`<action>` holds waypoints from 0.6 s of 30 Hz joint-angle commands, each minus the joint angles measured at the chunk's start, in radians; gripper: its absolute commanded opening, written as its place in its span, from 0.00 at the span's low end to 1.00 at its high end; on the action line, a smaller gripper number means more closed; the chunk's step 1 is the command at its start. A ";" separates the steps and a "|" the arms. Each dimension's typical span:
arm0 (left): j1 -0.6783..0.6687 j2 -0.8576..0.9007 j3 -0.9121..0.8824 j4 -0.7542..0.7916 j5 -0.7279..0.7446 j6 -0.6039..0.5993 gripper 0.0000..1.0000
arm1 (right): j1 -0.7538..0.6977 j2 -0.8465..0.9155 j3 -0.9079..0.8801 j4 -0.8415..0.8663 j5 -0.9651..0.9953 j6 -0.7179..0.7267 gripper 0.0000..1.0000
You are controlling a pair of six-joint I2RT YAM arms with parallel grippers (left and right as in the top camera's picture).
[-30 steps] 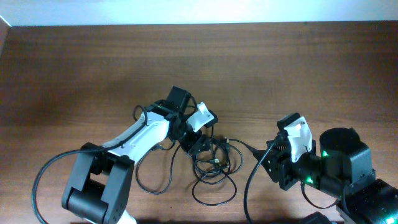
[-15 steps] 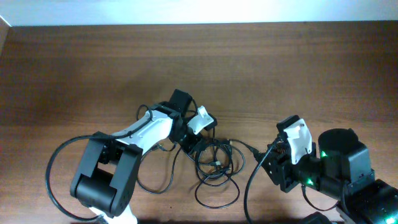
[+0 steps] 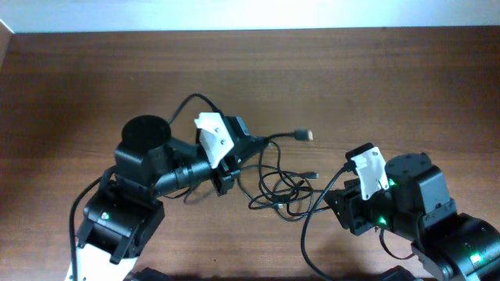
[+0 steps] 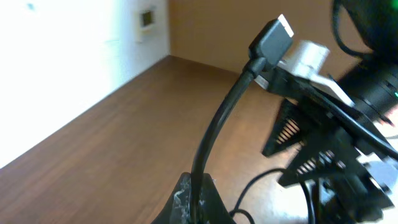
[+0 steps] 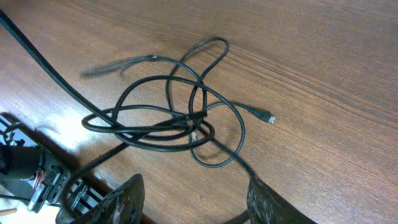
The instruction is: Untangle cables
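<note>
Cables sit as a loose knot of thin black loops on the counter, between the two arms and nearer the right one. The left gripper has its jaws pinched together on one cord. That cord rises clear of the wood and ends in a small plug pointing right and far (most likely so this strand can be drawn out of the knot while the others lie flat). The right gripper hovers just beside the bundle with its jaws apart and a black cord running between them, seemingly placed to pin or take another loop. A second plug lies free at the edge of the tangle. The counter is dark brown wood with a clear grain. What looks like a white wall runs along its far edge, and the left wrist view shows a small wall plate in bright light.
</note>
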 commanded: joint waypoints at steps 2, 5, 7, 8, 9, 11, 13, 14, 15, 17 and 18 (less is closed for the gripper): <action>0.001 -0.003 0.014 0.105 -0.164 -0.210 0.00 | 0.000 0.035 0.005 0.037 -0.134 -0.058 0.53; 0.001 0.008 0.014 0.115 -0.523 -0.328 0.00 | 0.000 0.084 0.005 0.037 -0.137 -0.058 0.57; 0.001 0.015 0.014 -0.001 -0.826 -0.328 0.00 | 0.000 0.095 0.005 0.037 -0.137 -0.058 0.58; 0.001 0.030 0.014 -0.099 -0.996 -0.328 0.00 | 0.000 0.095 0.005 0.037 -0.136 -0.058 0.61; 0.001 0.049 0.014 -0.176 -1.084 -0.328 0.00 | 0.000 0.095 0.005 0.037 -0.136 -0.058 0.62; 0.001 0.136 0.014 -0.345 -1.157 -0.330 0.17 | 0.000 0.095 0.005 0.037 -0.137 -0.057 0.65; 0.000 0.253 0.014 -0.436 -1.058 -0.392 0.99 | 0.000 0.095 0.005 0.036 -0.137 -0.057 0.66; 0.000 0.296 0.014 -0.445 -0.965 -0.392 0.99 | 0.000 0.095 0.005 0.036 -0.137 -0.057 0.67; 0.000 0.340 0.014 -0.446 -0.841 -0.391 0.99 | 0.000 0.095 0.005 0.036 -0.137 -0.056 0.67; -0.002 0.428 0.014 -0.443 -0.613 -0.283 0.99 | 0.000 0.093 0.005 0.022 -0.136 -0.057 0.67; -0.012 0.473 0.014 -0.442 -0.465 -0.109 0.99 | 0.000 0.086 0.005 0.009 -0.138 -0.055 0.67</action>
